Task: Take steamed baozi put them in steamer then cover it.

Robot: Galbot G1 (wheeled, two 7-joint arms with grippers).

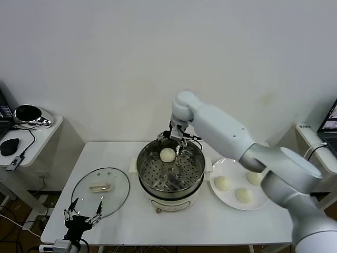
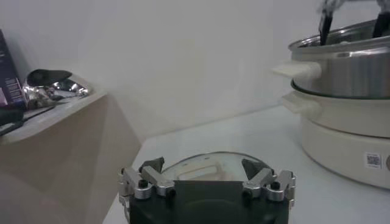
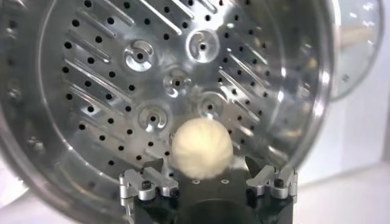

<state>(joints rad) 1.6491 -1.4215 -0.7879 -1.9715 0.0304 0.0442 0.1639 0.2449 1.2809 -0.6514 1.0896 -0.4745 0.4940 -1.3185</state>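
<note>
The steel steamer point(image 1: 143, 167) stands on its cream pot base in the middle of the table. One baozi point(image 1: 167, 154) lies on its perforated floor near the back wall. My right gripper point(image 1: 178, 141) hangs just above that baozi, open; in the right wrist view point(image 3: 204, 169) the baozi point(image 3: 201, 148) sits between the spread fingers, untouched. Three more baozi point(image 1: 243, 195) lie on a white plate point(image 1: 224, 199) to the right. The glass cover point(image 1: 118, 196) lies flat on the table to the left. My left gripper point(image 1: 83, 212) is open at the cover's near edge, and the left wrist view point(image 2: 203, 165) shows the cover point(image 2: 189, 171) just ahead.
A side table point(image 1: 31, 138) with a headset and a mouse stands to the left. Another small table with a laptop point(image 1: 329, 129) stands to the right. The wall runs close behind the table. The steamer's side handle point(image 2: 295, 70) juts toward the cover.
</note>
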